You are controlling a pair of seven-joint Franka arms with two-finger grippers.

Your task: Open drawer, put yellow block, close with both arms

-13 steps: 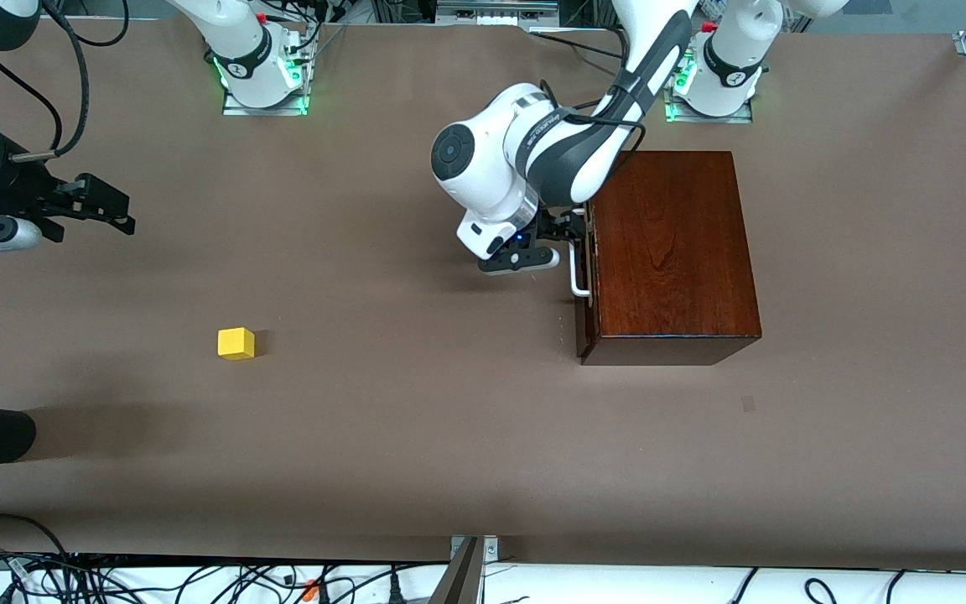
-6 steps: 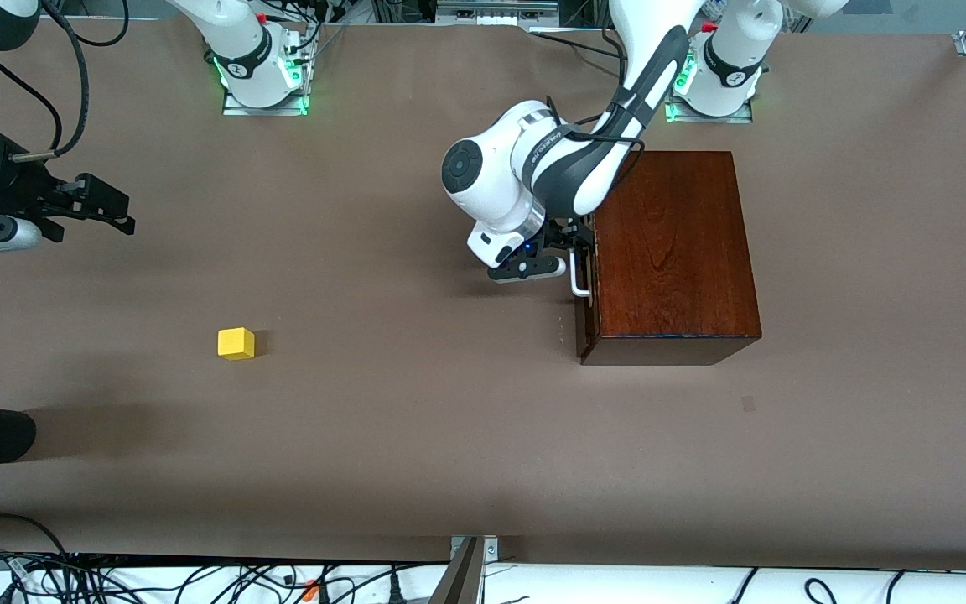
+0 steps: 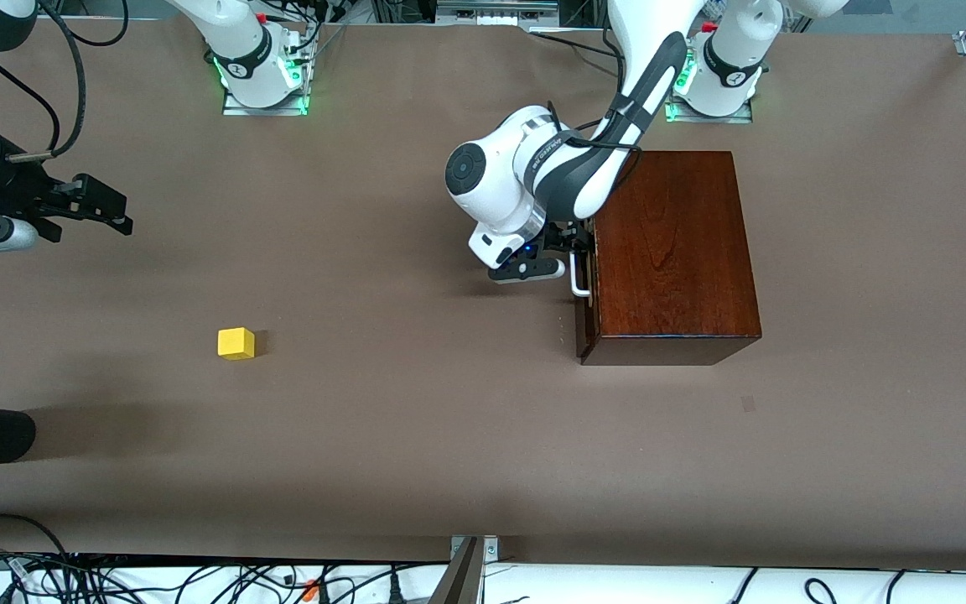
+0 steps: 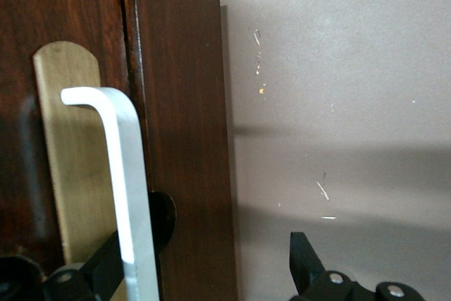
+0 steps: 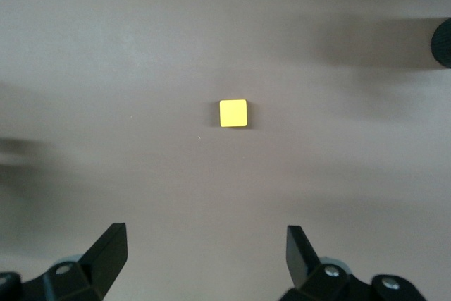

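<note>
My left gripper [image 3: 577,249] is visible just below my own wrist in the front view. In the left wrist view the handle [image 4: 127,195] runs off the frame edge beside one of my fingers [image 4: 95,273], so contact cannot be confirmed. The drawer [image 4: 70,103] front is cropped.

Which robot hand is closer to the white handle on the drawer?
The left. The left gripper is right at the drawer's white handle, open jaws straddling the bar. The right gripper hangs open over bare table at the right arm's end, with the yellow block under its camera.
</note>
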